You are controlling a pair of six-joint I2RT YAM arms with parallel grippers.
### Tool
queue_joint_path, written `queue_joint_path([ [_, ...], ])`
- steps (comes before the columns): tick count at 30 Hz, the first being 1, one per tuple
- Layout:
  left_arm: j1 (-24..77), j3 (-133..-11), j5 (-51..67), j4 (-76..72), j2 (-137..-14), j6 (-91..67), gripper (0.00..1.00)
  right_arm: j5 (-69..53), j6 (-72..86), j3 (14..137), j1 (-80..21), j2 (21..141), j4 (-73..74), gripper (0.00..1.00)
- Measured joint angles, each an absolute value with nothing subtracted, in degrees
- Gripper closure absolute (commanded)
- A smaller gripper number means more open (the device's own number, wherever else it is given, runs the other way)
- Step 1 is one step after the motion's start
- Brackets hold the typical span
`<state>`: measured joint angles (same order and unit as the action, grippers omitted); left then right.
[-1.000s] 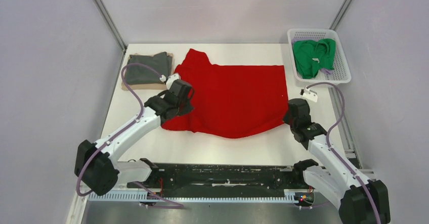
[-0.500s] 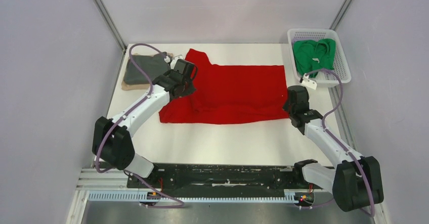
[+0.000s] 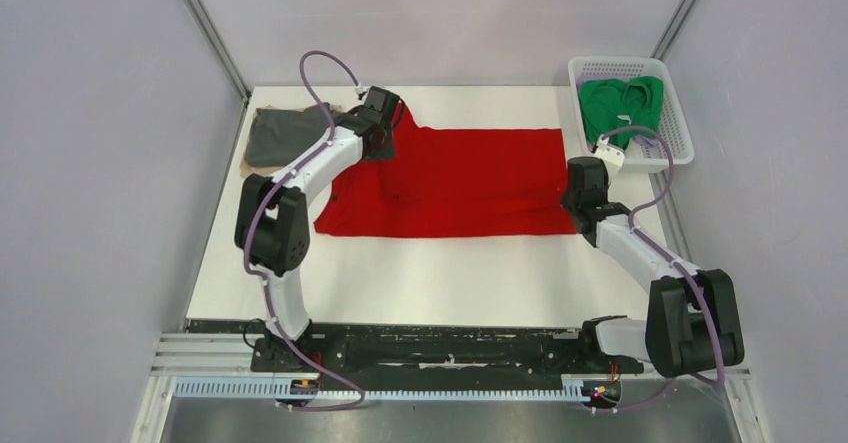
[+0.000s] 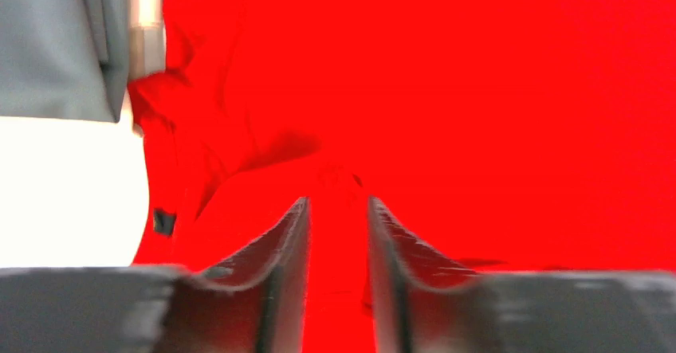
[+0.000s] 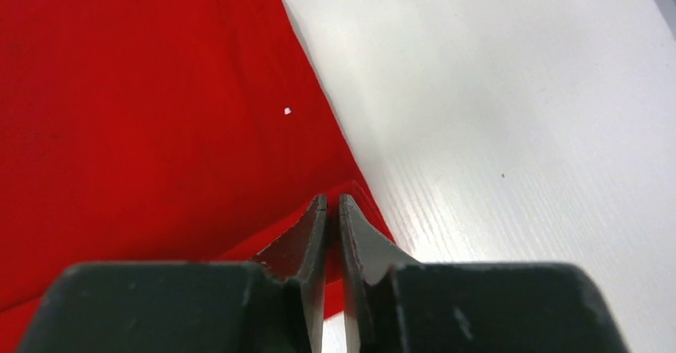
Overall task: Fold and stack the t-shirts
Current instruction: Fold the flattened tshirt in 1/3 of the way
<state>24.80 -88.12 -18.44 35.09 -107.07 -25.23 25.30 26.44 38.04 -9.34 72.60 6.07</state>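
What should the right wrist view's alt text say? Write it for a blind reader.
The right gripper, fingers nearly together, pinches the corner of a red t-shirt spread on a white table. The shirt fills the left of the view, the table the right.

We find the spread shirt point(image 3: 470, 183) lying flat across the middle of the tabletop point(image 3: 430, 273). Just beside its far left end, in the far left corner, the folded shirts point(image 3: 285, 143) lie one on another. At the far right corner stands the basket point(image 3: 683, 148), with a crumpled shirt point(image 3: 620, 108) inside. The left gripper point(image 4: 339, 201) sits on the spread shirt's far left part and the right gripper point(image 5: 332, 201) on its near right corner, each with cloth between its jaws.
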Motion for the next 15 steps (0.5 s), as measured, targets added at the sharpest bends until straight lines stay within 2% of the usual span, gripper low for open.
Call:
queue_joint_path([
  [1,24.34,-89.43,-18.26,35.11,-108.57,-24.25,0.41,25.41,26.33,38.20,-9.06,73.21,5.82,0.81],
  [5,22.17,-98.78,-17.50,37.67,-116.84,-21.21,0.01,26.30,25.82,39.77,-7.57,76.71,5.21,0.34],
  [7,21.50,-103.57,-17.63,39.53,-120.31,-20.58,0.00,27.07,25.74,41.32,-6.83,78.30,5.37,0.10],
  [8,21.19,-105.62,-17.76,40.56,-121.54,-20.60,0.00,27.55,25.52,42.22,-6.52,78.74,5.65,0.03],
  [12,20.75,-106.63,-17.98,42.87,-120.75,-20.75,0.00,28.84,24.29,44.12,-6.09,77.41,5.78,0.02],
  [15,20.86,-101.30,-17.45,42.63,-115.31,-21.80,0.00,25.76,23.86,43.44,-6.09,74.59,5.43,0.02],
])
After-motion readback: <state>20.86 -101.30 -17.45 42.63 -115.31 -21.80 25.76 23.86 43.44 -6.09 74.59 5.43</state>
